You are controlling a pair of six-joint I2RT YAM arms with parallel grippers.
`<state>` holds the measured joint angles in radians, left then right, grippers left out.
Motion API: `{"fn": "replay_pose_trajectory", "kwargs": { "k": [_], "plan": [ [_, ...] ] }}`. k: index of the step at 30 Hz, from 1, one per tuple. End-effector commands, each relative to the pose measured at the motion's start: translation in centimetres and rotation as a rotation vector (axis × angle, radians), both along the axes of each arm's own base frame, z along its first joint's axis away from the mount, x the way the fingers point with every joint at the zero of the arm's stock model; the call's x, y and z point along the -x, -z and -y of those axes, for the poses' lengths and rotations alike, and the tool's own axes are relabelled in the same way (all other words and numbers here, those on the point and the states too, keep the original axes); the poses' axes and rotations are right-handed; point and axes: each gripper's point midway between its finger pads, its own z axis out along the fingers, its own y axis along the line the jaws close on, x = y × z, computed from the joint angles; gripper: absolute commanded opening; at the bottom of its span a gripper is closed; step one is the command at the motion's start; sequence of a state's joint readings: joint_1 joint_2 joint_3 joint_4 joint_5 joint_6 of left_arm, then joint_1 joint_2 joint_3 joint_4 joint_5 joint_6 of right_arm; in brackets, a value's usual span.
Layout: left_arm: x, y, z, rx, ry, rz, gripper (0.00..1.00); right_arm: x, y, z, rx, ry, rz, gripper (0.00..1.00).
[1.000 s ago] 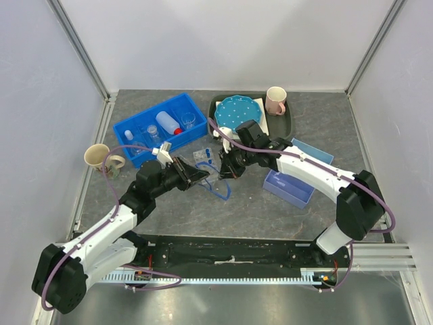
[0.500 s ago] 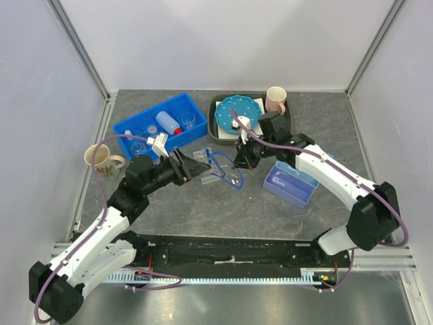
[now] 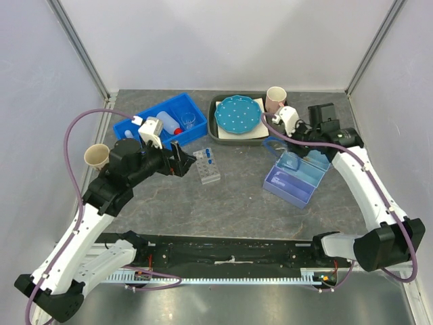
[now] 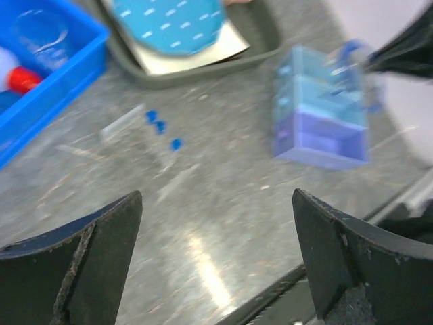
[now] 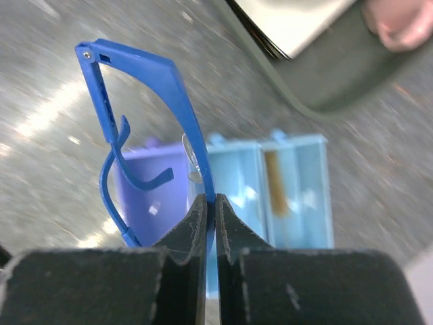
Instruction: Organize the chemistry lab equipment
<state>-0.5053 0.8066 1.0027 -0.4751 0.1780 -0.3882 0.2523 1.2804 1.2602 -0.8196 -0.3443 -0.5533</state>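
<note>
Left claw [image 4: 216, 223]: I see it spread wide and empty, hovering just right of the blue bin [image 3: 146, 112].
Right claw [image 5: 210, 202]: pinched tight on the blue safety glasses [image 5: 177, 101], well right of the bin (frame up in the air).
Test-tube rack [image 3: 207, 166]: on the table [image 3: 237, 203], just off the bin's front-right corner.
Squeeze bottle [image 3: 167, 122], beaker [image 3: 189, 120]: inside the bin.

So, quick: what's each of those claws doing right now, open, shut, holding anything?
Left gripper: open, holding nothing.
Right gripper: closed, pinching the blue safety glasses.
</note>
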Motion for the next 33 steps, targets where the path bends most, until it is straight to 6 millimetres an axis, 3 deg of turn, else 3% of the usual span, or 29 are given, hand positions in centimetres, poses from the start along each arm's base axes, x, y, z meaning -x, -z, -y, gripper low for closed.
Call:
{"fn": "replay_pose_trajectory", "kwargs": {
  "k": [1,5,8,16,25,33],
  "plan": [
    [-1.5,5.5,-5.1,-0.346,-0.133,0.015,0.98,0.0,-0.7,6.8,0.311,0.001,0.052,0.05],
    [-1.6,8.4,-6.6,-0.416,-0.179,0.023,0.98,-0.3,0.7,10.1,0.427,0.013,0.003,0.05],
    [-1.2,9.5,-6.5,-0.411,-0.168,0.021,0.99,-0.7,1.9,10.5,0.448,0.002,-0.057,0.06],
    [-0.7,8.8,-6.6,-0.387,-0.161,0.055,0.99,-1.9,4.9,10.8,0.454,0.006,-0.194,0.06],
    [-0.5,8.5,-6.5,-0.375,-0.155,0.065,0.99,-1.4,8.2,11.6,0.47,0.016,-0.305,0.08],
    [-0.5,8.5,-6.5,-0.374,-0.155,0.066,0.98,-2.1,9.4,12.0,0.465,0.04,-0.33,0.1]
  ]
}}
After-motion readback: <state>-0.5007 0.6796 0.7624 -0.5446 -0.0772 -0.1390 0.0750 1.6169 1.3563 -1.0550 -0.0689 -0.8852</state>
